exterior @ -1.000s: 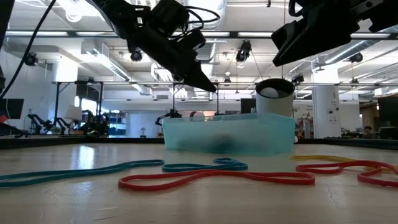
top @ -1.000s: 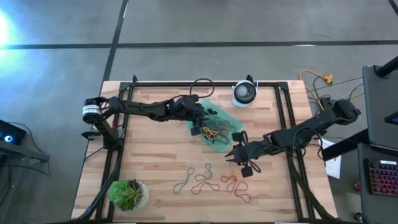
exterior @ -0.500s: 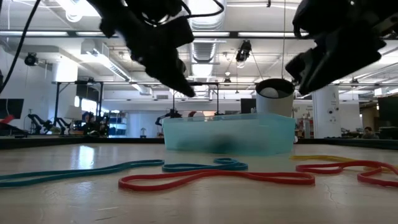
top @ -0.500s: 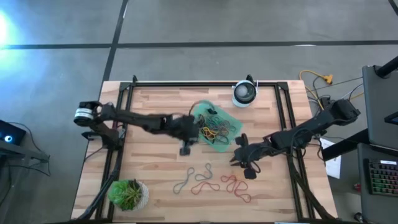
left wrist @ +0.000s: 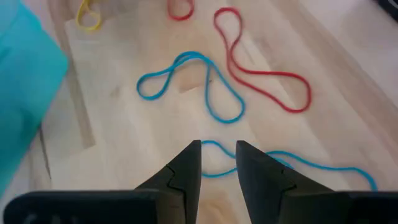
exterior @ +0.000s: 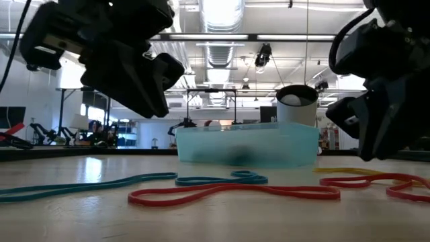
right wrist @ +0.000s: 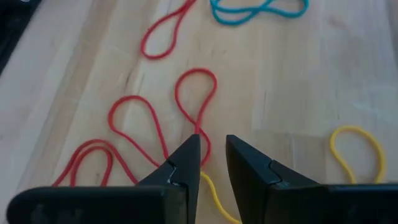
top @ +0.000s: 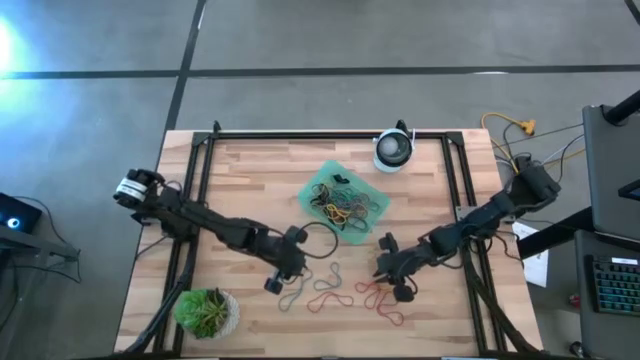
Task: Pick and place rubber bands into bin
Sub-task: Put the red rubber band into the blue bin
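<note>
No legible writing; rubber bands (top: 340, 292), bin (top: 318, 184) unmarked.

The table (top: 240, 180) is pale striped wood. On it lie rubber bands: blue-green (left wrist: 193, 84), red (right wrist: 161, 124) and yellow (right wrist: 357, 149). The bin (top: 372, 190) is translucent mint green (its tangle of bands shows yellow, black and red). Both arms are dark.

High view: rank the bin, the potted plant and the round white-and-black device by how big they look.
Largest to smallest:
1. The bin, clearly the widest footprint.
2. The potted plant.
3. The round white-and-black device, which looks clearly smaller than the plant.
</note>
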